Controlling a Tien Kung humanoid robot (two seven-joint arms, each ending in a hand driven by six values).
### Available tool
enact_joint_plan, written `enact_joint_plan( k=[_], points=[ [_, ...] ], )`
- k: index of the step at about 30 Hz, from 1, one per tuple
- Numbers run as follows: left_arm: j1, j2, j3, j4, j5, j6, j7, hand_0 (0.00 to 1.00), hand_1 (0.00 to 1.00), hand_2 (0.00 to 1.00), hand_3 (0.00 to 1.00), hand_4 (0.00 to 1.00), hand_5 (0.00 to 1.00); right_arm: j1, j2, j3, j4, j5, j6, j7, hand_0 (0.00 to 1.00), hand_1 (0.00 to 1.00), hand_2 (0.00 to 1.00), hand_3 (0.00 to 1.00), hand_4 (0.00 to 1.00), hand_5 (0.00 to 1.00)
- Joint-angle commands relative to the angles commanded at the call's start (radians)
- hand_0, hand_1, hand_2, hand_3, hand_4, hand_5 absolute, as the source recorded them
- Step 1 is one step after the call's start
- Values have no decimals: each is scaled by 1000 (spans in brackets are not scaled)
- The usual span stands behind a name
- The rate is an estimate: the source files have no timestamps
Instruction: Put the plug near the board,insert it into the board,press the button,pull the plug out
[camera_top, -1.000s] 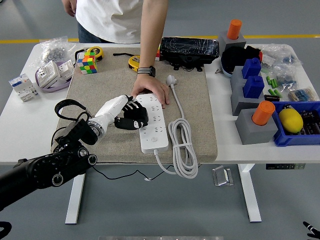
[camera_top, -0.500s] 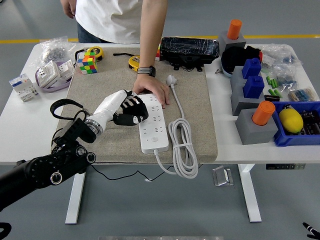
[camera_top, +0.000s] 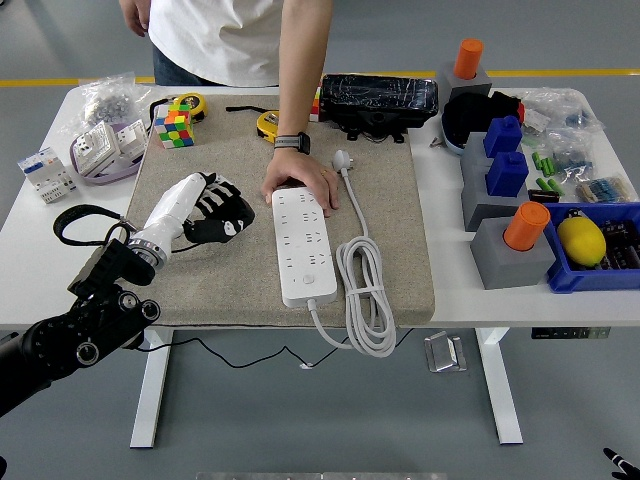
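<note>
Head view showed my left robot hand (camera_top: 215, 207) empty, fingers loosely curled, beside the board (camera_top: 304, 245). The plug (camera_top: 343, 159) lay beyond a person's hand (camera_top: 303, 183): light, rigid; I judged its body the best grip.

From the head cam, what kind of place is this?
Likely a robotics lab or workshop test bench: white table on grey floor with yellow line, power strip on a mat, bins of small parts.
</note>
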Motion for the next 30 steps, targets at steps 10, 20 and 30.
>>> enact_joint_plan(
  k=[10, 20, 30],
  points=[
    [2, 1, 0, 45, 58, -2, 57, 651, 673, 605, 606, 916, 141, 1, -2, 4, 3, -1, -1, 0, 622, 668, 639, 573, 983, 584],
    [22, 4, -47, 15, 95, -6, 66, 771, 819, 818, 809, 998, 320, -1, -3, 6, 4, -3, 0, 0, 620, 668, 638, 572, 982, 584],
    [136, 32, -263, -155, -66, 10, -101, 712, 758, 751, 779, 998, 337, 3, 4, 0, -4, -1, 0, 1, 620, 668, 638, 572, 982, 584]
  ],
)
